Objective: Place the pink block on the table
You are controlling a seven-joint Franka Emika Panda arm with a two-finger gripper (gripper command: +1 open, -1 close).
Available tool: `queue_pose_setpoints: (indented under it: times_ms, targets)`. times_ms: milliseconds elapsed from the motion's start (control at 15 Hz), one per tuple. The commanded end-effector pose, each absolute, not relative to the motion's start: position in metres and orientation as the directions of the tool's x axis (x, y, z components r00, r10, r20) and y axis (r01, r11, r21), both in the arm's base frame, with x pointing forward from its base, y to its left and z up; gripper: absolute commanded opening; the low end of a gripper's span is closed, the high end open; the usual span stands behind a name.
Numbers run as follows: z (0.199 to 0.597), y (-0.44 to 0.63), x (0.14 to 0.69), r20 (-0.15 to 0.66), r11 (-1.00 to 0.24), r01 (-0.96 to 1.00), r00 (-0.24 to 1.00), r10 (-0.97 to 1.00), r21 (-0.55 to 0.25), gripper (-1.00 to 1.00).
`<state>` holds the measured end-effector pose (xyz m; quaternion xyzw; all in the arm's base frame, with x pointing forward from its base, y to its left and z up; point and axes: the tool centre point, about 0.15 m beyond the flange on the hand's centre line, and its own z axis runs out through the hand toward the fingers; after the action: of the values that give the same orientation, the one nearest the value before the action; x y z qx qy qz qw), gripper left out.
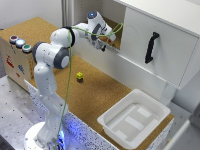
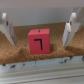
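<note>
In the wrist view the pink block (image 2: 39, 41), a small pinkish-red cube with a dark mark on its face, rests on a cork surface. My gripper (image 2: 38, 40) is open around it, with one finger (image 2: 7, 30) on each side and a gap between each finger and the cube. In the exterior view the gripper (image 1: 102, 44) reaches into the open white cabinet above the table (image 1: 105, 90), and the block is partly hidden there by the hand.
A small yellow block (image 1: 79, 76) stands mid-table. A white bin (image 1: 134, 117) sits at the exterior view's right front. The cabinet door (image 1: 160, 45) with a black handle is closed. A cork-topped box with coloured buttons (image 1: 17, 47) stands at the left.
</note>
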<state>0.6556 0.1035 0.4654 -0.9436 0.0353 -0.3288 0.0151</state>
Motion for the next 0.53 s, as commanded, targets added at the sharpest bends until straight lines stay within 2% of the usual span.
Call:
queue_pose_setpoints:
  times_ms: [0, 467]
  targets:
    - [0.4685, 0.1208, 0.6806, 0.588, -0.986, -0.159, 0.803, -0.098, 0.052, -1.00]
    - [0.4750, 0.1136, 0.6758, 0.605, -0.983, -0.175, 0.789, -0.104, 0.058, -1.00]
